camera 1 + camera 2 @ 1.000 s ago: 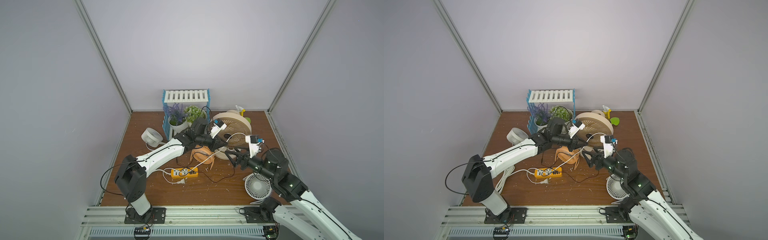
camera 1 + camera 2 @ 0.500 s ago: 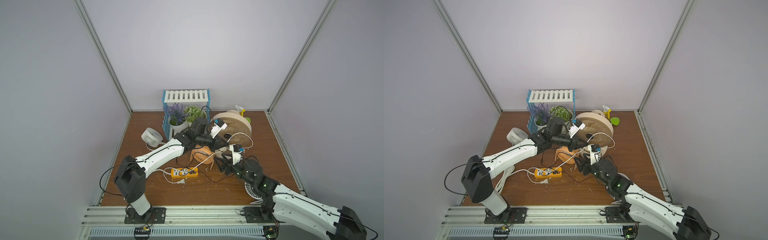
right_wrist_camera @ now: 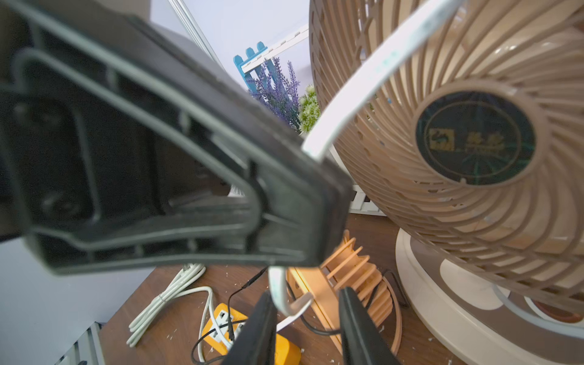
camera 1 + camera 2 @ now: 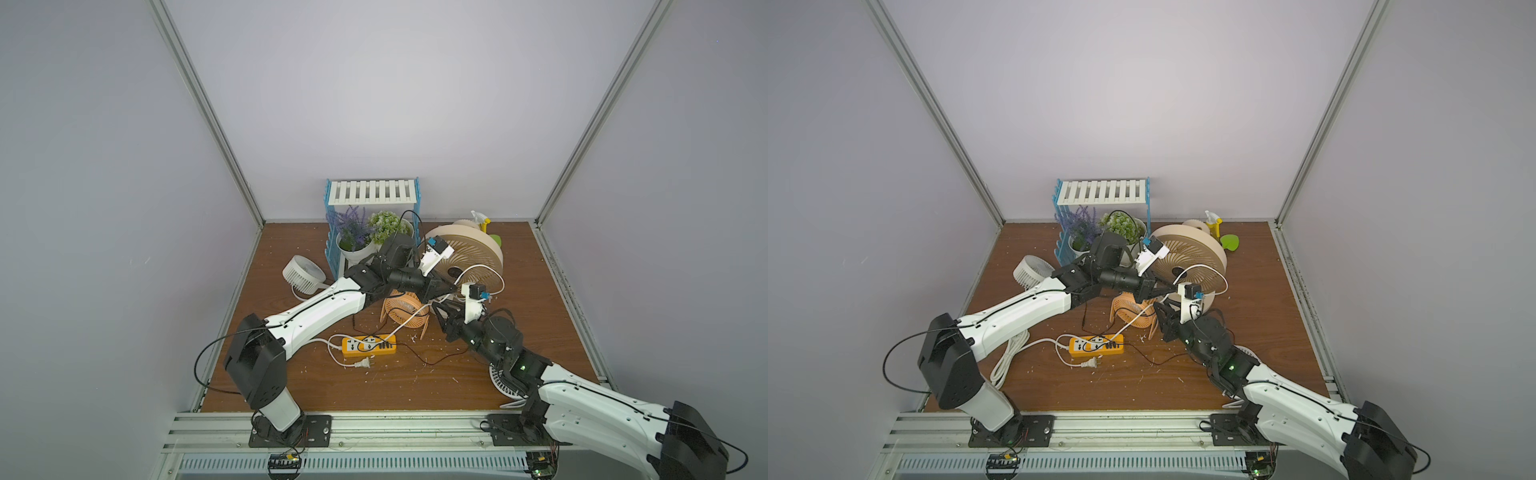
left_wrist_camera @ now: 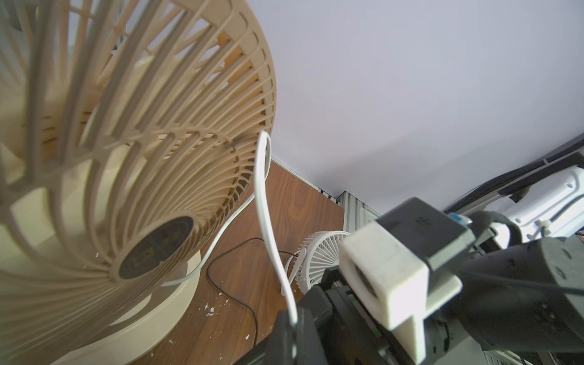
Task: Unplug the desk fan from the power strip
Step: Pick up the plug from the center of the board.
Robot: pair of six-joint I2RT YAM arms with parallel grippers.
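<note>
Two arms meet just right of centre in a top view, above the brown worktop (image 4: 374, 390). There the left tool (image 4: 452, 287) is clamped on a flat white cable (image 4: 409, 322) in front of the large beige fan (image 4: 469, 257). The right tool (image 4: 435, 305) points almost level at that cable from just below, beside the small orange fan (image 4: 401, 311). The power strip (image 4: 369, 346) lies flat at lower centre of the frame, in front of the orange fan, with the white cable running down to its top face. In a top view again, the power strip (image 4: 1096, 345) sits at lower centre, below and left of the left tool (image 4: 1168, 287) and the right tool (image 4: 1158, 306), whose tips stand close together. From the left wrist, the white cable (image 5: 264, 196) arcs past the beige fan (image 5: 126, 151) and ends pinched in the closed left tool (image 5: 293, 319); the strip is out of this view. From the right wrist, the fingers (image 3: 260, 328) of the right tool (image 3: 306, 294) stand apart with the white cable (image 3: 278, 290) between them, not squeezed. The power strip (image 3: 286, 349) lies on the worktop just beyond them, and the left tool (image 3: 316, 205) grips the same cable close by.
</note>
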